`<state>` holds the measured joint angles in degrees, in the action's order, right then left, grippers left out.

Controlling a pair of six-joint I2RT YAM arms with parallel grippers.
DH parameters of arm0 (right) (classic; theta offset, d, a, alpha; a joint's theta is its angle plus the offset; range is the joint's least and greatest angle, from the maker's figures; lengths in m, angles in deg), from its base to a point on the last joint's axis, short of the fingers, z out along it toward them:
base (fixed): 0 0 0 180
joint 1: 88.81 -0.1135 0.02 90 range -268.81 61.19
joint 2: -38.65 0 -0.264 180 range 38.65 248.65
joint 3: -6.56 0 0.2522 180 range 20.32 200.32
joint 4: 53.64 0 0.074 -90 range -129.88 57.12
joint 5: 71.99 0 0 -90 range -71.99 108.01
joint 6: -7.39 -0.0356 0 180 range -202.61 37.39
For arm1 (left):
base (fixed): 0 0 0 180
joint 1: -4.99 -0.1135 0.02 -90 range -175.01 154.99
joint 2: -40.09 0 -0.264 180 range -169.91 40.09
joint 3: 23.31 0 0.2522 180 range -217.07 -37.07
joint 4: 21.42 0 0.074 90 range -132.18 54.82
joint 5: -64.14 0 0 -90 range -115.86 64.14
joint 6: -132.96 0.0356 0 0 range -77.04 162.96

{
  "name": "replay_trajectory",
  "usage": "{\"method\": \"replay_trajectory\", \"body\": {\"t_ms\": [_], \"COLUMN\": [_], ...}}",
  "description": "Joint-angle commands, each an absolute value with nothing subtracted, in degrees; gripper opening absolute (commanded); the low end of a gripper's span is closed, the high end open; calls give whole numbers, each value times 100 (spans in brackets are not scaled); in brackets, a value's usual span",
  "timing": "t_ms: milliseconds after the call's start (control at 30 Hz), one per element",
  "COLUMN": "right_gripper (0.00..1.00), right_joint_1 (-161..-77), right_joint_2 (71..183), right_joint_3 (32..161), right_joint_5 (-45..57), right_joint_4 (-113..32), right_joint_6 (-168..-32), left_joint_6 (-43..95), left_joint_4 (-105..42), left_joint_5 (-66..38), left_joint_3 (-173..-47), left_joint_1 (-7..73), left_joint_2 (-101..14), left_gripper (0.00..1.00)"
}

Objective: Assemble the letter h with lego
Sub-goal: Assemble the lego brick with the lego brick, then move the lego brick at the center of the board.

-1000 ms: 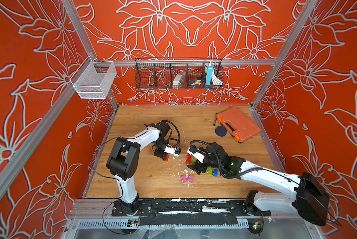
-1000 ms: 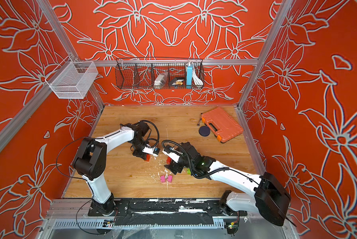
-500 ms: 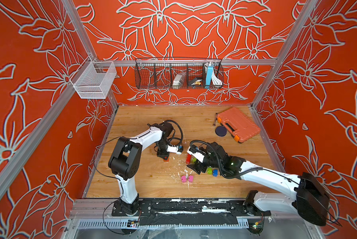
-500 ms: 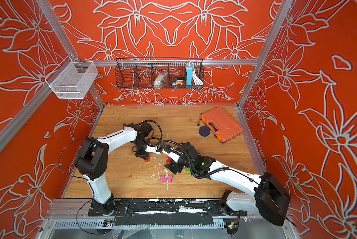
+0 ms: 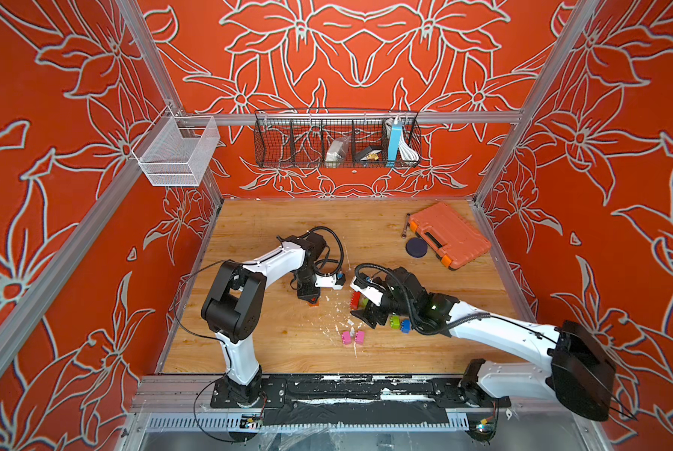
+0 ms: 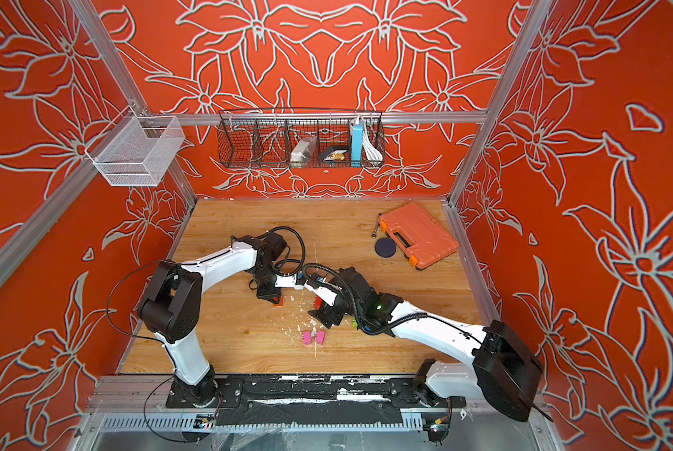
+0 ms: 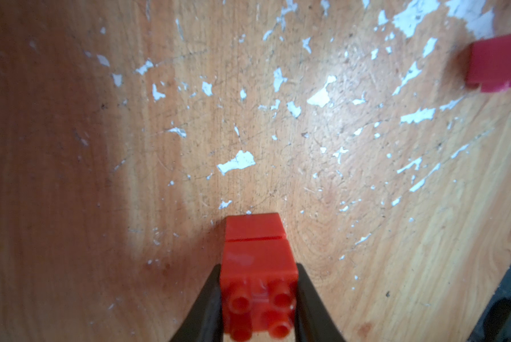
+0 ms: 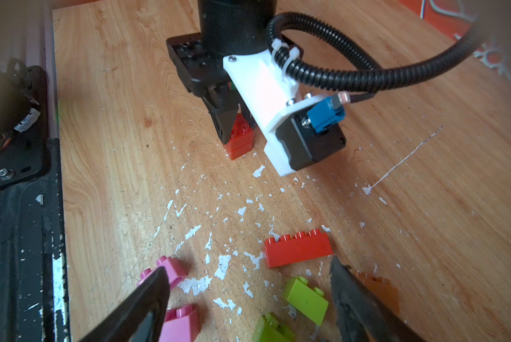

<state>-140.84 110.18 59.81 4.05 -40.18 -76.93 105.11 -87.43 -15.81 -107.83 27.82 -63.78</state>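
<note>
Lego stack of two red bricks [image 7: 255, 234]: clamped between the closed jaws of the left tool [image 7: 258, 268], studs up, standing on the counter [image 5: 284, 351] or just above it; cannot tell which. Carried a little toward the middle of the counter over the last second, closer to the right arm, with the wrist swung the same way. Gripped throughout, not let go.

Right tool [image 8: 248, 268]: spread wide, holding nothing, parked low over the loose pile, with a slight shift toward the left arm from a second ago. Between and around its fingers: a long red brick [image 8: 297, 250], a pink brick [image 8: 171, 271] partly behind one finger, a second pink brick [image 8: 180, 322], a lime green brick [image 8: 306, 297], and a brown brick [image 8: 377, 288] half hidden by the other finger. In a top view, also a blue brick [image 5: 405, 326] at the edge of the pile under the right arm.

Meaning for the task: no h yet. Only a short red stub so far, probably the start of an upright, now brought near the supply. Likely next: stub steadied on the counter and built upon, perhaps with the long red brick, well placed for the waiting right tool. Worth watching: a narrow stack, easy to tip on release, and two arms close together with little room to pass.
</note>
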Motion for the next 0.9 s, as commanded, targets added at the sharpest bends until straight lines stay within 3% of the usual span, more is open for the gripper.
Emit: {"method": "replay_trajectory", "body": {"t_ms": [0,400,600,733,800,867], "right_gripper": [87,87,87,89,97,98], "right_joint_1": [-14084,-14089,-14085,-14078,-14076,-14069], "right_joint_2": [10961,10810,10801,10616,10453,10278], "right_joint_3": [6082,6022,6072,6036,5949,5891], "right_joint_5": [415,548,1168,1920,2364,2775], "right_joint_4": [-3976,-3905,-3792,-3822,-3926,-3838], "right_joint_6": [-7583,-7501,-7649,-8046,-8354,-8729], "left_joint_6": [10734,10663,10718,10723,10697,10765], "left_joint_4": [-8656,-8402,-8471,-8879,-9032,-9002], "left_joint_5": [-1583,-1948,-1812,-1643,-1485,-1366], "left_joint_3": [-10516,-10336,-10494,-11258,-11624,-11849], "left_joint_1": [2823,2819,2793,2724,2686,2678], "left_joint_2": [-6485,-6785,-6564,-6785,-6885,-6949], "left_gripper": [21,20,20,20,20,20]}}
